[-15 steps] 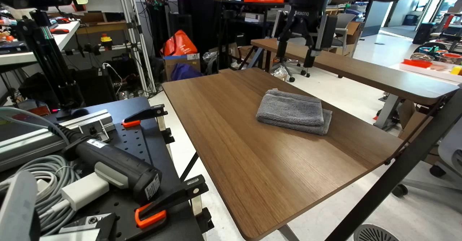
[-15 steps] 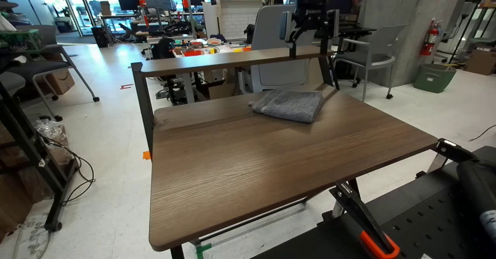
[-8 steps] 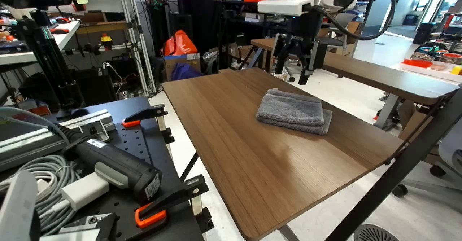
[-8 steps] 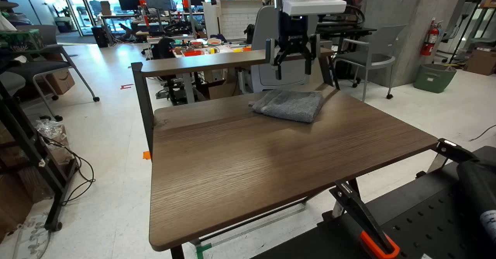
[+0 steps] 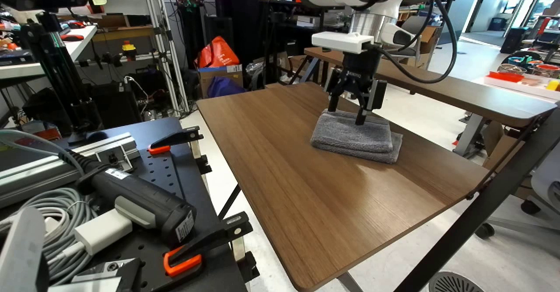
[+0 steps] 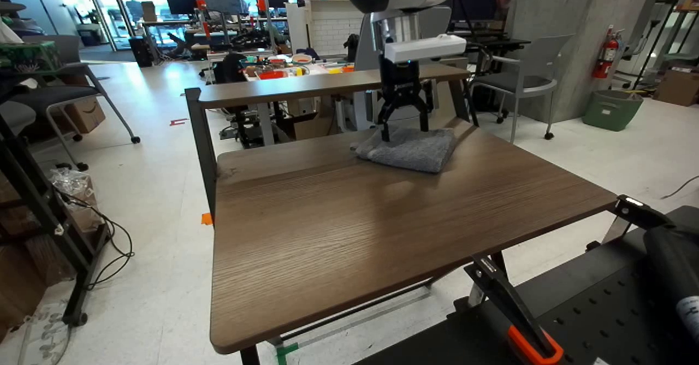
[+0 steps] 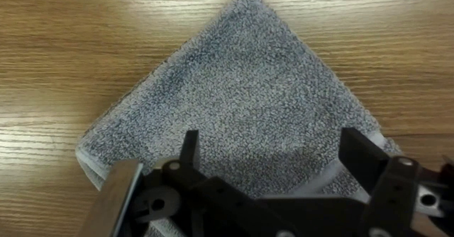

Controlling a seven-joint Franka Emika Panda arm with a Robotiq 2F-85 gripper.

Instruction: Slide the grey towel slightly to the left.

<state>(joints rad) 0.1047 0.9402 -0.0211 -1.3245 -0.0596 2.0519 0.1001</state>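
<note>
1. One soft, folded grey towel (image 5: 350, 138), roughly rectangular and a little rumpled, is lying flat on the brown wood-grained bench (image 5: 284, 165), near one edge of it in both exterior views.
2. Down from a white jointed robot arm (image 5: 387, 8) a black two-fingered claw (image 6: 404, 134) is hanging, its tips pointing at the towel.
3. Its jaws are standing wide apart and holding nothing; in the wrist view both dark fingers (image 7: 361, 159) are showing over the cloth, one of them near its edge.
4. Whether those tips are touching the pile I cannot tell: they are sitting either right at its surface or just above it.
5. I'm taking this for the reaching step, the one ahead of any sliding; no fold of cloth is being pinched.
6. Next, I'm guessing, the job is calling for settling the fingers onto the towel, pressing lightly or pinching a fold, then drawing it flat along the bench a short way. Too faint a touch would be skating over the pile; too heavy would be rucking it up. Whose left is being meant, I cannot say.
</note>
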